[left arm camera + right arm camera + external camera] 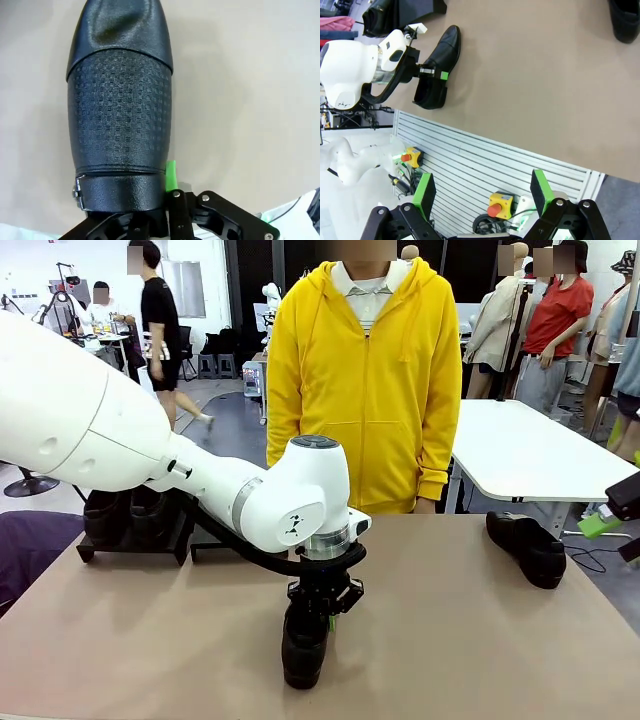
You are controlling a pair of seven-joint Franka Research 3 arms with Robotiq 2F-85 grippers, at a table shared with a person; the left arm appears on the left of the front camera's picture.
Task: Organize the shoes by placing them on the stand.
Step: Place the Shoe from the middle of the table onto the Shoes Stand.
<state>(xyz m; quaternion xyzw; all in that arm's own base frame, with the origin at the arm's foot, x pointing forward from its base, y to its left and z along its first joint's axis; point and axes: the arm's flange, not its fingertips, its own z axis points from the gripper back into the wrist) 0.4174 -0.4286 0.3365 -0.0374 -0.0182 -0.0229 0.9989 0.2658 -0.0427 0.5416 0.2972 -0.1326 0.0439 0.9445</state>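
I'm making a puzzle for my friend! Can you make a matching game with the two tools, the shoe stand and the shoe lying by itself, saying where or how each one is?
Things:
1. left tool
2. right tool
3. stand
4. lone shoe

Places or states:
A. open, holding nothing
B. far right of the table
C. shut on the near shoe
D. far left of the table

Pairs: 1-C, 2-A, 3-D, 4-B

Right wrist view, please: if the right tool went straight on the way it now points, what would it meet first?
Most likely the tabletop just inside its near edge, perhaps the slatted panel below that edge; depth is unclear. The right tool stands open, holding nothing.
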